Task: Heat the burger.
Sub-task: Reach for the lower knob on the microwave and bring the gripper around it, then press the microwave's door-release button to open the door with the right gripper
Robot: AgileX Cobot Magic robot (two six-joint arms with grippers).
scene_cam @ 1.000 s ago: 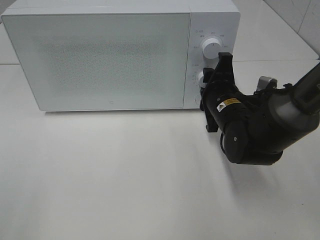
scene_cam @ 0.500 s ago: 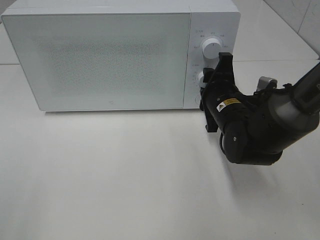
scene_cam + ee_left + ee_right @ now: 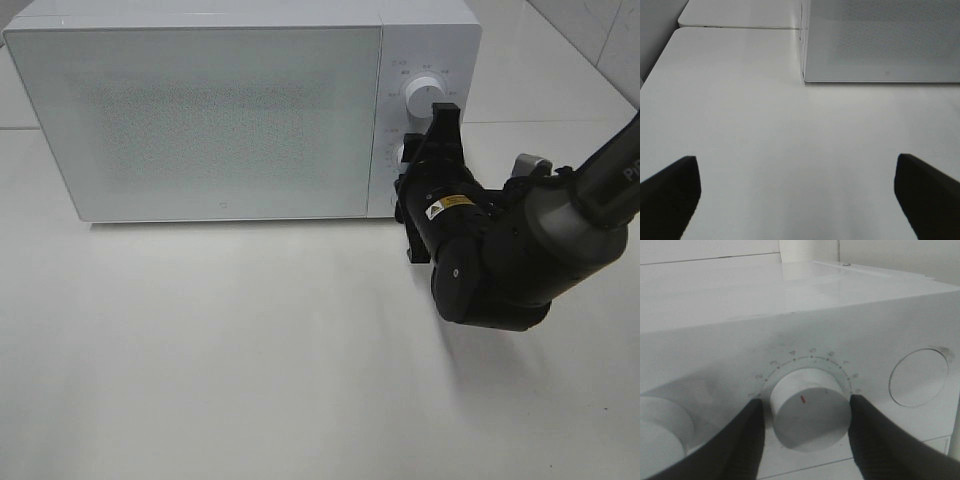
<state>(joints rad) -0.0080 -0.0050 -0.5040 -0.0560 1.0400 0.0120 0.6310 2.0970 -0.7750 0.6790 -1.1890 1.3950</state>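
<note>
Clamping onto the lower dial (image 3: 810, 411) of the microwave (image 3: 200, 110) right now is the right end effector (image 3: 806, 401), its two dark fingers closed in on either side of the white knob, with the red tick on the dial face showing between them. The upper dial (image 3: 423, 95) sits free just above it on the control panel. The microwave itself stands along the far edge of the bench (image 3: 250, 350), and its frosted door (image 3: 200, 120) is shut flat. The burger? I can't spot it from any angle, and that door gives nothing away. Over towards the left edge, the left end effector (image 3: 799, 195) hangs spread wide above bare bench in front of the microwave's near left corner, holding nothing.
</note>
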